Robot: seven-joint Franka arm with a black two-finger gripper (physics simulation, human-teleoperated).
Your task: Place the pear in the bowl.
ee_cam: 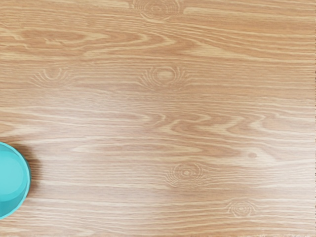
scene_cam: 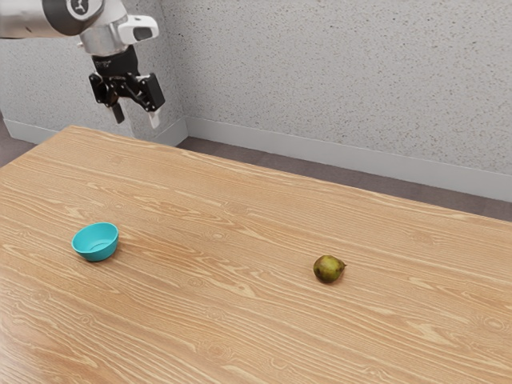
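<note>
High over the table's far left part in the exterior view, my gripper (scene_cam: 137,118) hangs open, its two fingers wide apart with nothing between them. The green-brown pear (scene_cam: 328,269) lies on its side on the table, right of centre in that view, its stem end toward the exterior view's right. A small turquoise bowl (scene_cam: 96,242) stands upright at the exterior view's left, well apart from the pear, with nothing in it. In the wrist view part of the bowl (ee_cam: 12,180) is cut off by the picture's edge.
The wooden table (scene_cam: 216,320) has a far edge running below a speckled wall (scene_cam: 336,88). A pale baseboard and dark floor lie beyond that edge.
</note>
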